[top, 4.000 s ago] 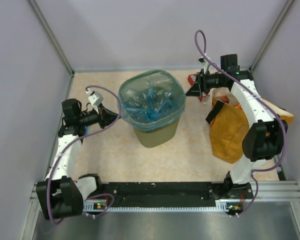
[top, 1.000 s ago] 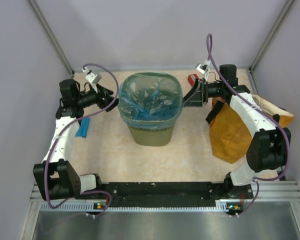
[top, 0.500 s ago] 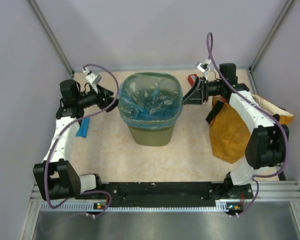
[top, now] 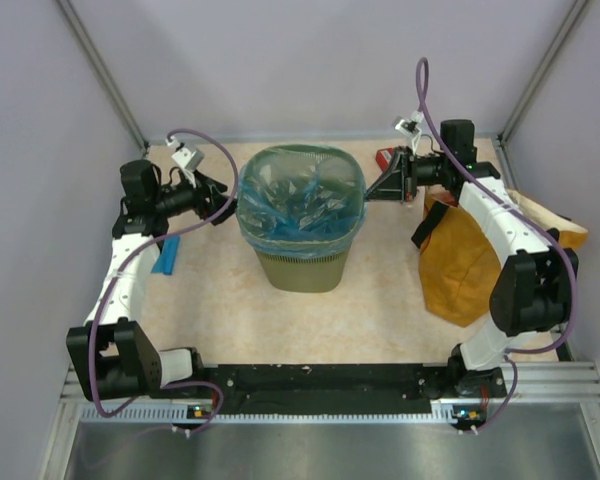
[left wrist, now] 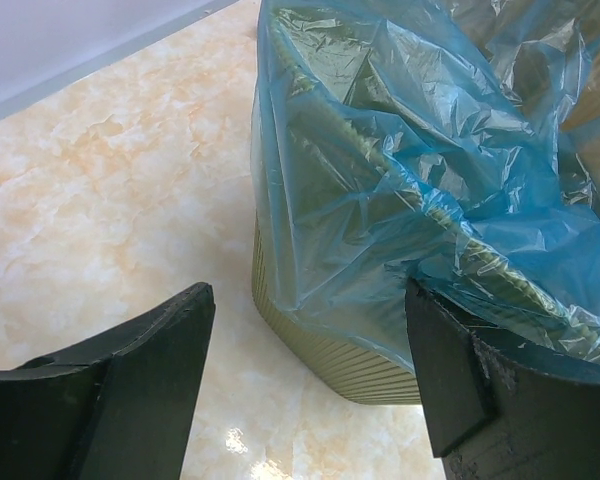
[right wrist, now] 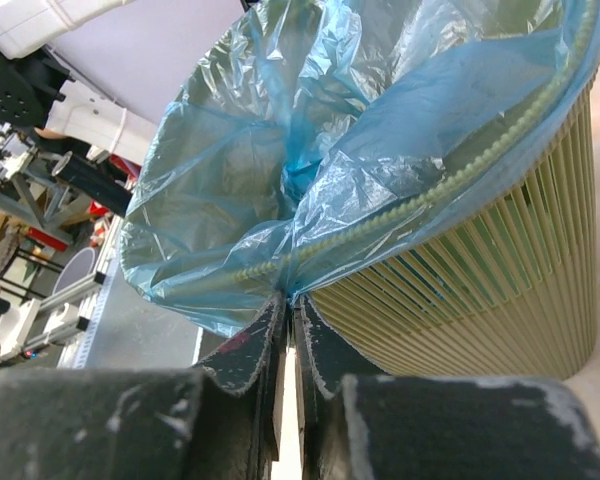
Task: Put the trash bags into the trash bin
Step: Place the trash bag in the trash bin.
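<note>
Blue bin-sized trash bag (top: 300, 205) lined the mesh trash bin (top: 305, 268), hem over its rim — right gripper (right wrist: 288, 305) pinched nearly shut on that hem, left gripper (left wrist: 308, 300) gaped wide nearby, holding nothing — one folded bag (top: 165, 255) lay unbinned on the table (top: 230, 320).

We were in a robotics lab: a cell of plain walls (top: 310, 60) and aluminium posts (top: 102, 75), with equipment stands (right wrist: 35, 190) up-left of the right gripper's (right wrist: 288, 312) jaws.
</note>
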Motion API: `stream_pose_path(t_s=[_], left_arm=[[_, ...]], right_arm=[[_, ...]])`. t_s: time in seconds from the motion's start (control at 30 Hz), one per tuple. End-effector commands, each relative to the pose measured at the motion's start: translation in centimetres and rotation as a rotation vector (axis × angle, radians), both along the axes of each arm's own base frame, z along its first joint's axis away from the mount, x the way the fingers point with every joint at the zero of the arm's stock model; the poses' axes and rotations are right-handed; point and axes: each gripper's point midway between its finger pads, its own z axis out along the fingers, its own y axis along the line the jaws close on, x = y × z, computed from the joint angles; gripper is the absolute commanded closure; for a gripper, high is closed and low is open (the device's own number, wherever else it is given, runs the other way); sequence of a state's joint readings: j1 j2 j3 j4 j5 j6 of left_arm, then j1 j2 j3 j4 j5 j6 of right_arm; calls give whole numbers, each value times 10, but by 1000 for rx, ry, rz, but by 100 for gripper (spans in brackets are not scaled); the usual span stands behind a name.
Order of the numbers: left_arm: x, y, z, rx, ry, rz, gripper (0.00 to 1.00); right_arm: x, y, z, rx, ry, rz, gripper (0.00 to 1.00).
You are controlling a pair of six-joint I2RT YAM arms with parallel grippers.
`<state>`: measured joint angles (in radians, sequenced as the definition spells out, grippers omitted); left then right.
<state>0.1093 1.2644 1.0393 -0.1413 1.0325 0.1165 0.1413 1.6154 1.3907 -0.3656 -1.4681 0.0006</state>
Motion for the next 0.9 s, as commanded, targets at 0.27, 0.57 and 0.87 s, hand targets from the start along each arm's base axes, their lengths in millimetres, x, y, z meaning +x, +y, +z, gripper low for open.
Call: stream_pose_path(t_s=[0.27, 0.57, 0.87], left_arm=[[-8, -2, 14, 29, -74, -24, 30], [-14, -4, 6, 58, -84, -65, 100], [-16, -5, -5, 50, -79, -60, 100]], right_arm=[[18, -3, 16, -17, -115, -57, 100], [32, -12, -9, -140, -144, -182, 100], [18, -13, -29, -181, -131, -196, 100]])
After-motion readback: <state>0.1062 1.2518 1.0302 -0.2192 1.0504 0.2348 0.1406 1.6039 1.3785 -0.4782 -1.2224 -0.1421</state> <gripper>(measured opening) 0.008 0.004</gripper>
